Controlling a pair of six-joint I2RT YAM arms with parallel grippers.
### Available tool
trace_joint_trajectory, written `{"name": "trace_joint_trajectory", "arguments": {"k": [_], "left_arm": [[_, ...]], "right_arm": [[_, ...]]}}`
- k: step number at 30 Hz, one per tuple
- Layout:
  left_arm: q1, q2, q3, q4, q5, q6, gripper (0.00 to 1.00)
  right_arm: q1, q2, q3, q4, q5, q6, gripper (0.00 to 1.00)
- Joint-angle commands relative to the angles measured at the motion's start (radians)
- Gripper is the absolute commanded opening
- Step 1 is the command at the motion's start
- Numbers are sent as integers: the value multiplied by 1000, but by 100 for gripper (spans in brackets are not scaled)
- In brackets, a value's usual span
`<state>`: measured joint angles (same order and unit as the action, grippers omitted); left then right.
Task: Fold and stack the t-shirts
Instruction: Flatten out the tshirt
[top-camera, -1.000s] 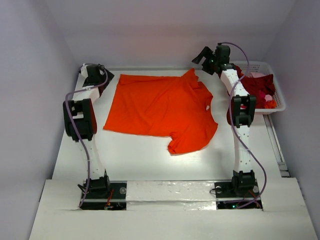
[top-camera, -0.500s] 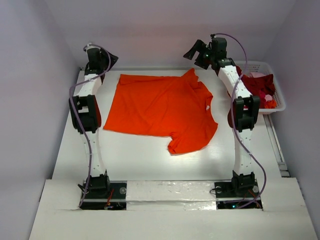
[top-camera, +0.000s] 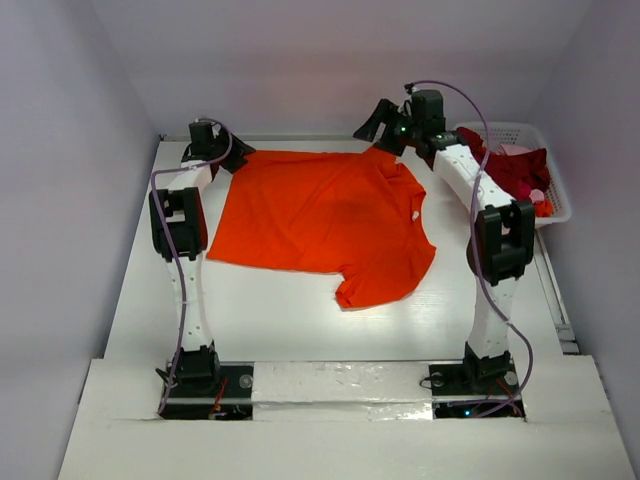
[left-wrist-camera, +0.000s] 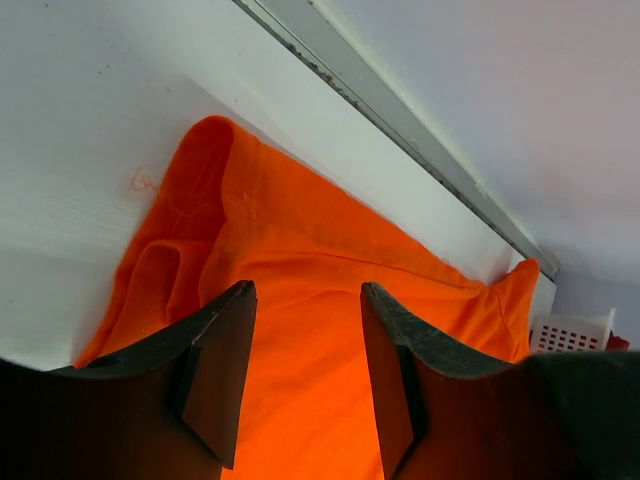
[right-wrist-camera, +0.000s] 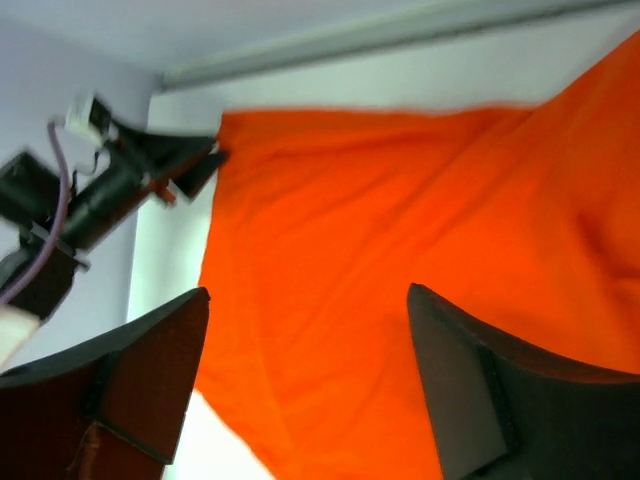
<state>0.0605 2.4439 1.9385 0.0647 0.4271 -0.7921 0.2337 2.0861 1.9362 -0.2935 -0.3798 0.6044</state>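
Note:
A bright orange t-shirt (top-camera: 320, 215) lies spread flat on the white table, with one sleeve sticking out toward the near right. My left gripper (top-camera: 238, 156) is open just above the shirt's far left corner. In the left wrist view its jaws (left-wrist-camera: 305, 292) stand apart over the orange cloth (left-wrist-camera: 300, 240), holding nothing. My right gripper (top-camera: 371, 128) is open above the shirt's far right corner. In the right wrist view it (right-wrist-camera: 308, 295) hovers over the orange cloth (right-wrist-camera: 400, 200), empty. Dark red (top-camera: 515, 170) and pale pink (top-camera: 512, 150) shirts lie piled in the basket.
A white lattice basket (top-camera: 548, 160) stands at the far right, and it also shows in the left wrist view (left-wrist-camera: 570, 335). The back wall runs just behind both grippers, with side walls left and right. My left arm (right-wrist-camera: 100, 190) shows in the right wrist view.
Both arms have swung inward along the back edge: the left gripper moved right onto the shirt's far left corner, and the right gripper moved left and forward over the far right corner. The shirt has not moved.

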Motion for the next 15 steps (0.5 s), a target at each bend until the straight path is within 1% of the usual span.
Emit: {"name": "trace_joint_trajectory", "arguments": {"k": [1, 2, 3, 4, 5, 6, 7, 12, 15], "left_arm": [[1, -109, 37, -11, 16, 8, 43], [1, -108, 37, -11, 16, 11, 43], [1, -108, 40, -12, 15, 11, 43], [1, -105, 43, -16, 12, 13, 43], [1, -102, 48, -26, 10, 16, 43], [1, -100, 62, -34, 4, 19, 43], [1, -94, 69, -42, 1, 24, 43], [1, -88, 74, -48, 10, 24, 43], [1, -94, 86, -95, 54, 13, 42]], "right_arm": [[49, -54, -104, 74, -34, -5, 77], [49, -60, -135, 85, -40, 4, 69], [59, -72, -191, 89, -33, 6, 48], [68, -78, -219, 100, -30, 8, 38], [69, -84, -242, 102, -25, 5, 27], [78, -99, -262, 97, -2, 0, 4], [88, -107, -296, 79, 11, -17, 0], [108, -165, -420, 80, 64, -37, 0], [118, -204, -489, 82, 99, -37, 0]]}}
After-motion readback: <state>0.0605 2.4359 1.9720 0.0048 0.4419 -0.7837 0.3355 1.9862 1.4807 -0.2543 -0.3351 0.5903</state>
